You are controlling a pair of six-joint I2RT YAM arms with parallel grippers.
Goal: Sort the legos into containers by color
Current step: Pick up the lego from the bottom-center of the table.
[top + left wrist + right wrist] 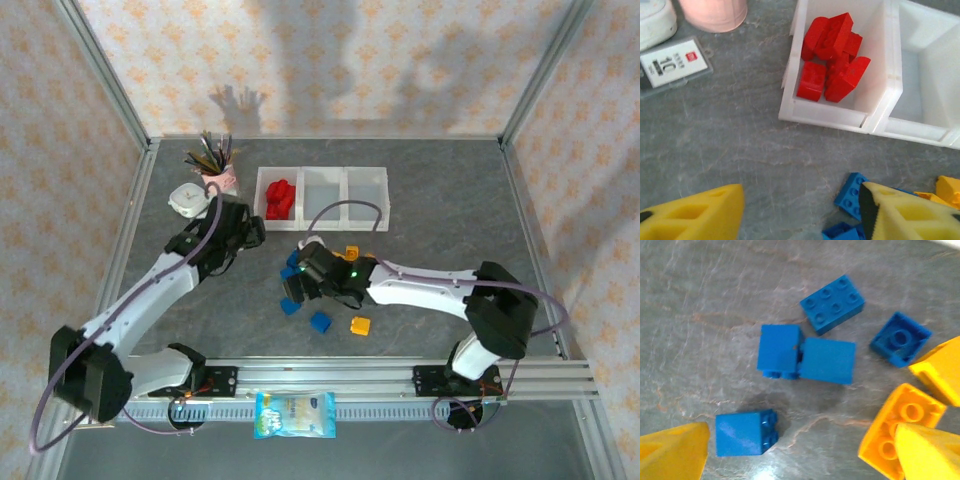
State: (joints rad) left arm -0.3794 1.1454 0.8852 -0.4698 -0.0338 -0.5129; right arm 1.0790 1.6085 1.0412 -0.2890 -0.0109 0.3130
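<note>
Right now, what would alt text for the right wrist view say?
Five blue bricks lie scattered on a grey table, seen between the right gripper's wide-open yellow fingers; an orange brick lies at the lower right, partly behind one finger.

On my screen the desk (740,150) looks like grey marbled stone, matt, with fine veins. The red legos (832,55) and the blue legos (832,302) are hard plastic, smooth, with a soft shine. The containers (825,115) are white plastic, half translucent and smooth. The fingers (670,455) of the right end effector (800,452) are yellow matt plastic. I see the rail (400,372) as bare metal and the bag (295,415) as glossy film.
</note>
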